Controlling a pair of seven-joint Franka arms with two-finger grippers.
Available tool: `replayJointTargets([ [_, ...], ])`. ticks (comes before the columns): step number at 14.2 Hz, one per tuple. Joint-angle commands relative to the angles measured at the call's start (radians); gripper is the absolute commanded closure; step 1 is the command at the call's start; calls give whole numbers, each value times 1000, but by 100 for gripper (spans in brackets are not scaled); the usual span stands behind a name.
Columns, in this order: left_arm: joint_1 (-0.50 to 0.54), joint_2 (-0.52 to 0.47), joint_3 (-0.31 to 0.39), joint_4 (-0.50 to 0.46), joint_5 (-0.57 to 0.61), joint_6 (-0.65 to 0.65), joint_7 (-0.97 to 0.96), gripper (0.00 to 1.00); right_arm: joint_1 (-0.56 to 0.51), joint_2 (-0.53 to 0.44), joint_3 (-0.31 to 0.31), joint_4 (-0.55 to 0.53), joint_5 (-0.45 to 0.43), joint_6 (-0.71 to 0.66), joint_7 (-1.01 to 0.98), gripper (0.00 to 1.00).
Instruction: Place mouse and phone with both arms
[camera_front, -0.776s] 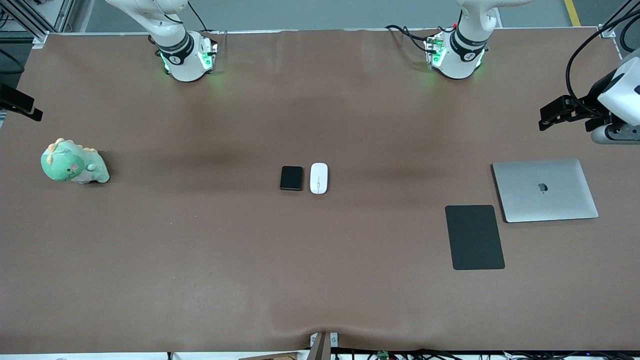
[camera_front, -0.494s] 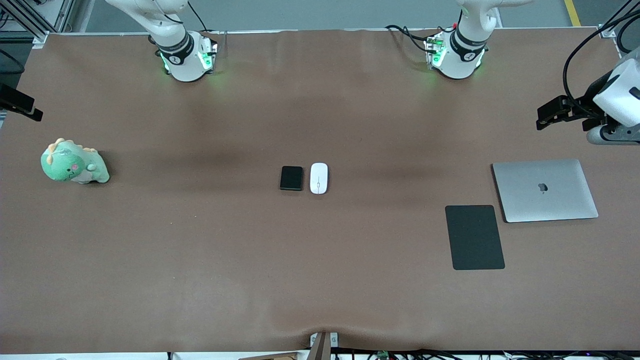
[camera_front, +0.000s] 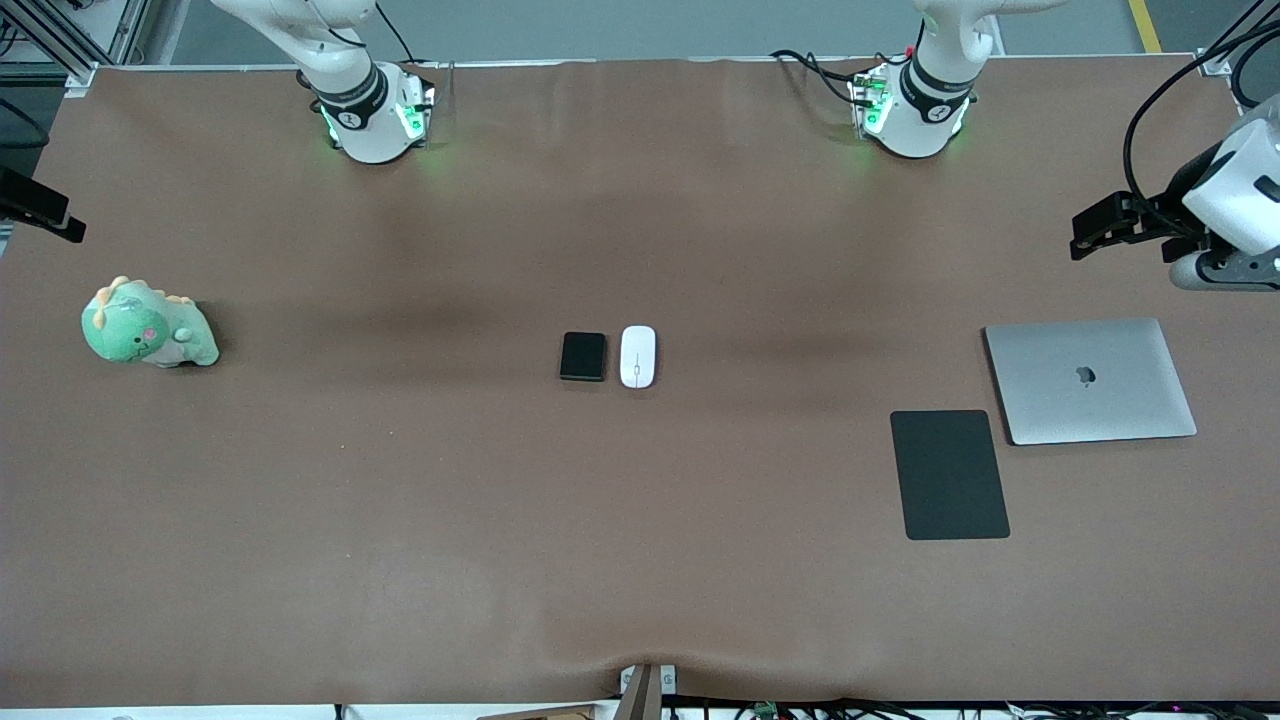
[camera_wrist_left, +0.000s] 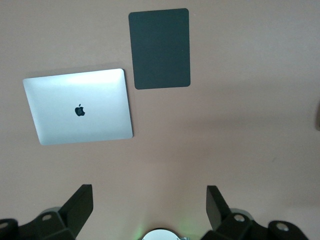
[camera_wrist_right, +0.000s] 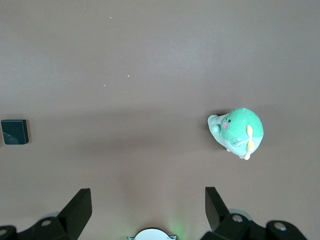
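- Our left gripper (camera_wrist_left: 149, 212) hangs with jaws wide apart, empty, high over the table near the laptop (camera_wrist_left: 79, 106) and mouse pad (camera_wrist_left: 160, 48).
- Our right gripper (camera_wrist_right: 148, 212) is equally spread, empty, near the plush dinosaur (camera_wrist_right: 237, 131).
- The phone (camera_front: 583, 356) and mouse (camera_front: 637, 356) lie mid-table (just beside each other).

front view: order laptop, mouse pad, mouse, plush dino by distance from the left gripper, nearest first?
Left gripper, open, hovers at the left arm's end of the table.
1. Laptop, almost under it.
2. Mouse pad, beside the laptop, nearer the camera.
3. Mouse, mid-table.
4. Plush dino, at the right arm's end.
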Motion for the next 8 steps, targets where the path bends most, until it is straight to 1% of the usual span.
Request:
replayJointTargets([
  [1,-5,38,0,6,-92,5,-10,0,-19,0,15,9,-10,-8,13,0],
  [4,8,101,1,23,-229,11,-23,0,-19,0,15,7,-10,-8,13,0],
  [7,-11,171,0,27,-343,16,-30,0,-19,0,15,9,-10,-8,13,0],
  [8,-25,190,0,26,-401,37,-65,0,-19,0,15,9,-8,-8,13,0],
])
